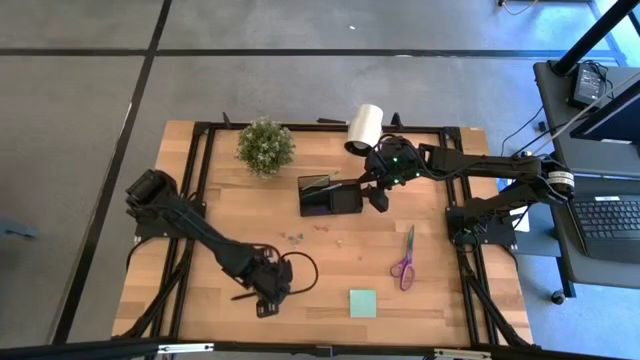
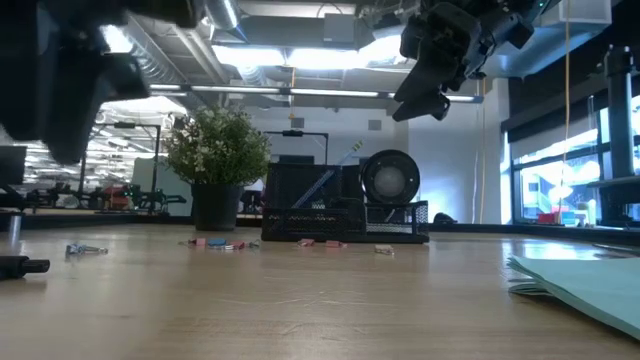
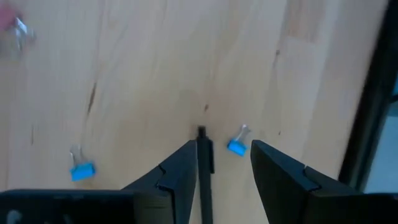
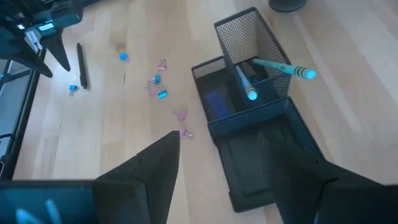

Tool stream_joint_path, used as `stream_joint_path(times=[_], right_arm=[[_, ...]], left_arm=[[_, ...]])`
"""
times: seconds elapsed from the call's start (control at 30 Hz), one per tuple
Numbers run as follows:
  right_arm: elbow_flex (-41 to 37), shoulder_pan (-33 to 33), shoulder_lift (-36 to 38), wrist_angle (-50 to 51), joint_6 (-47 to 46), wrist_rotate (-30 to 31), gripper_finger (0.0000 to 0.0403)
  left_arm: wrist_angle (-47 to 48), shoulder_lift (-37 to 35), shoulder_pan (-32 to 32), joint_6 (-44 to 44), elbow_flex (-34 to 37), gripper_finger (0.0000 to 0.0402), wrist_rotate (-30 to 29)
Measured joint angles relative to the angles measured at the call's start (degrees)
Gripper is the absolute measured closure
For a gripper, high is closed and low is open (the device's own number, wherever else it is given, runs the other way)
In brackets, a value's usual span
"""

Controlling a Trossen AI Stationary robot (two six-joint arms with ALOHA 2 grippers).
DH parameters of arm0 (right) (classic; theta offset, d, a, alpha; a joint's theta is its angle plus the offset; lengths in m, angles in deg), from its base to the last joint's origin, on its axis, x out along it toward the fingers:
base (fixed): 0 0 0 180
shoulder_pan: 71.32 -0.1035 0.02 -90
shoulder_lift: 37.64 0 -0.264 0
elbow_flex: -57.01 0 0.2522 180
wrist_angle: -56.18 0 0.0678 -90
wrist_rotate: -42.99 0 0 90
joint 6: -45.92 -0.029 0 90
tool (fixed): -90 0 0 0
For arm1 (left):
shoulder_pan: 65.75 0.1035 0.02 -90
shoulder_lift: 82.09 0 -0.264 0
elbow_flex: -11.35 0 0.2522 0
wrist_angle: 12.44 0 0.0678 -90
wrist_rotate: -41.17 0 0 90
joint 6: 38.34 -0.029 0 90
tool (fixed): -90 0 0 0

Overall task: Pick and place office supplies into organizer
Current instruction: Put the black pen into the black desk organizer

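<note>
My left gripper (image 1: 266, 302) (image 3: 224, 148) stands open near the table's front edge, left of the middle, pointing steeply down. A black pen (image 3: 203, 152) lies flat on the wood below it, close by one finger, apart from it as far as I can see. Small blue clips (image 3: 236, 147) (image 3: 82, 171) lie beside it. My right gripper (image 1: 378, 197) (image 4: 224, 177) hovers open over the black mesh organizer (image 1: 330, 196) (image 4: 249, 118). In its taller compartment lean a green stick (image 4: 283, 66) and a blue pen (image 4: 244, 84). Purple-handled scissors (image 1: 405, 262) and a light green sticky-note pad (image 1: 362, 303) lie flat at the front right.
A potted plant (image 1: 265, 146) and a white cylindrical object stand at the back of the table. Small clips (image 1: 293, 237) (image 4: 158, 87) are scattered in front of the organizer. Black frame rails run along the table's left and right sides.
</note>
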Motion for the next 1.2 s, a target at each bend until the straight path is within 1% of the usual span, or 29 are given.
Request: stream_joint_path(times=[0.2, 0.47, 0.83, 0.93, 1.2], right_arm=[[0.0, 0.0, 0.0, 0.0, 0.0, 0.0, 0.0184], [0.0, 0.0, 0.0, 0.0, 0.0, 0.0, 0.0184], [0.0, 0.0, 0.0, 0.1, 0.0, 0.0, 0.0184], [0.0, 0.0, 0.0, 0.1, 0.1, 0.0, 0.0184], [0.0, 0.0, 0.0, 0.1, 0.2, 0.0, 0.0184]], left_arm=[[-0.2, 3.5, -1.4, 5.7, 0.0, 0.0256, -0.4], [0.1, 7.5, -3.0, 7.4, 0.0, 0.0256, -0.4], [2.2, 10.4, -2.9, 8.8, -0.3, 0.0257, -0.7], [2.3, 10.5, -2.7, 9.0, -0.3, 0.0261, -1.9], [2.4, 10.5, -2.0, 9.0, -0.2, 0.0288, -1.7]])
